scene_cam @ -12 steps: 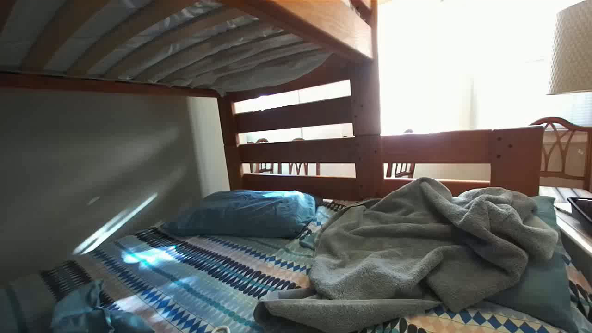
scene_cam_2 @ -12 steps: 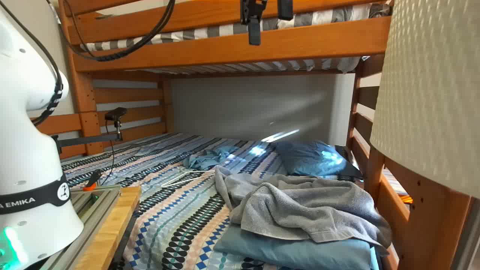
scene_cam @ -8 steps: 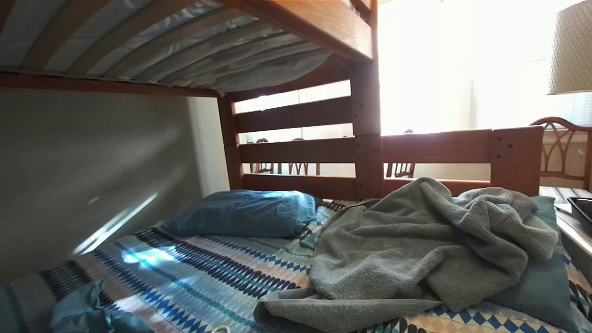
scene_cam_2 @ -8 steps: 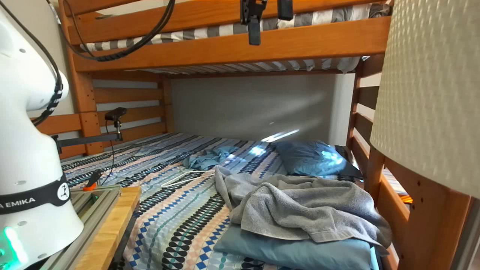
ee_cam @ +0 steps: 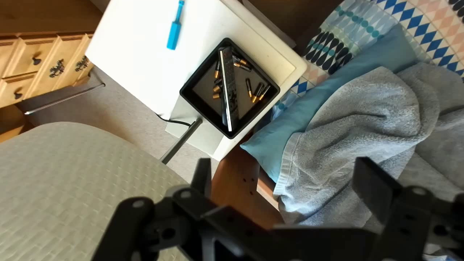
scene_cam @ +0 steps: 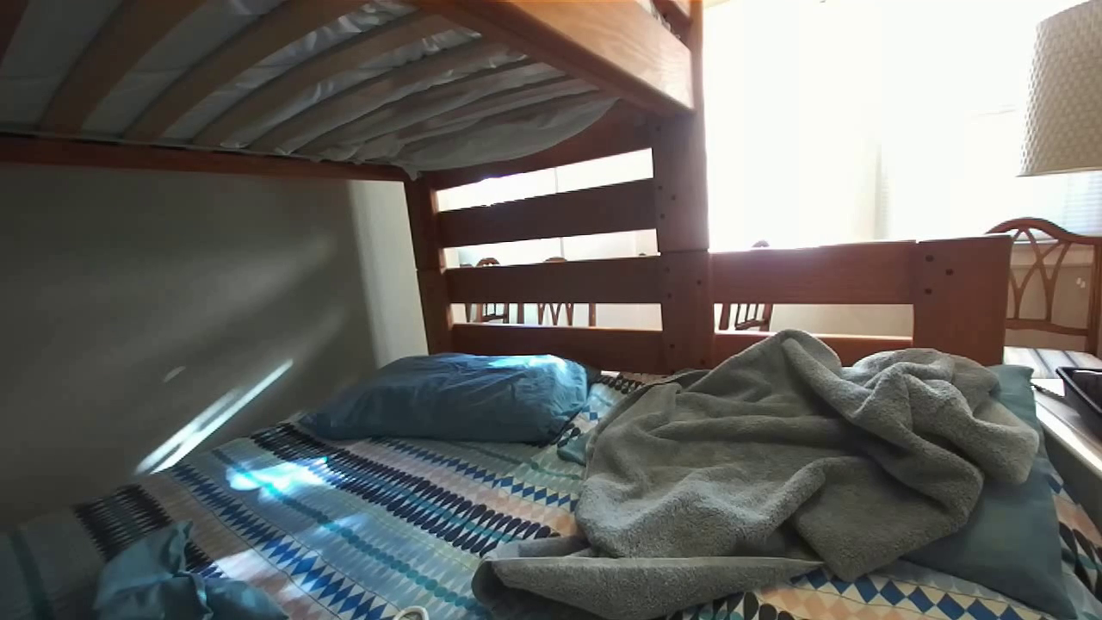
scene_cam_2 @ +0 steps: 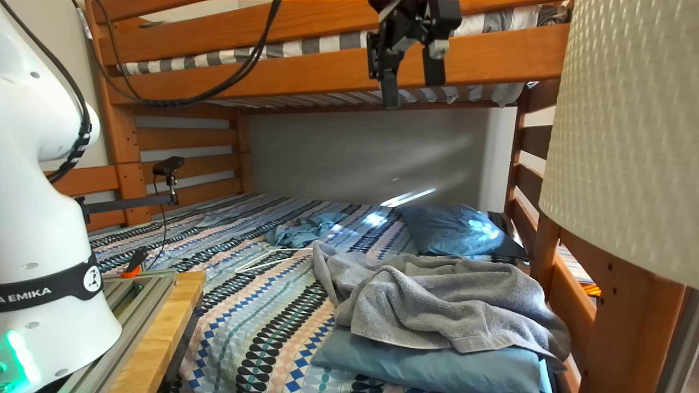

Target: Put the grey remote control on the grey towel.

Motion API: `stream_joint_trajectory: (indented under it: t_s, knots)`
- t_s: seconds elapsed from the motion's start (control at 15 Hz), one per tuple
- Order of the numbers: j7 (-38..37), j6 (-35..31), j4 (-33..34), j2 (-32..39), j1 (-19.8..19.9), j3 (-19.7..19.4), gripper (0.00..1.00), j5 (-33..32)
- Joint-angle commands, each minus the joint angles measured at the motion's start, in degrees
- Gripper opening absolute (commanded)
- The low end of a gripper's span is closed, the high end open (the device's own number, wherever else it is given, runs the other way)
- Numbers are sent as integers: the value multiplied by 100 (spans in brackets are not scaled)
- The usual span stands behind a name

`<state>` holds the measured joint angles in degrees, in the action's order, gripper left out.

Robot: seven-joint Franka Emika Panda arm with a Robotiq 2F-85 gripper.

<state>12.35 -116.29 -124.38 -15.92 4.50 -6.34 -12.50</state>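
Gripper [scene_cam_2: 413, 88] up high, jaws spread wide, seen in front of the upper bunk rail [scene_cam_2: 306, 72] in an exterior view. Grey remote control [ee_cam: 229, 81] lies in the black tray [ee_cam: 207, 115] with loose batteries [ee_cam: 257, 90], tray on the white table [ee_cam: 145, 61], blue tool [ee_cam: 174, 35] near it. Grey towel [ee_cam: 355, 116] rumpled over a blue pillow [ee_cam: 282, 130] on the patterned bedsheet [ee_cam: 424, 32], apart from the tray.
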Motion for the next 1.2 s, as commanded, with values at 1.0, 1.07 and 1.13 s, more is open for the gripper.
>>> stream_joint_trajectory:
  t_s: [1.0, 1.07, 1.13]
  knots:
    - [-1001, -1275, -513, 1359, 173, -17, 100, -60]
    - [-995, -1249, -458, 1488, 180, -30, 100, -45]
    - [-810, -1325, -382, 1821, 199, -75, 100, 34]
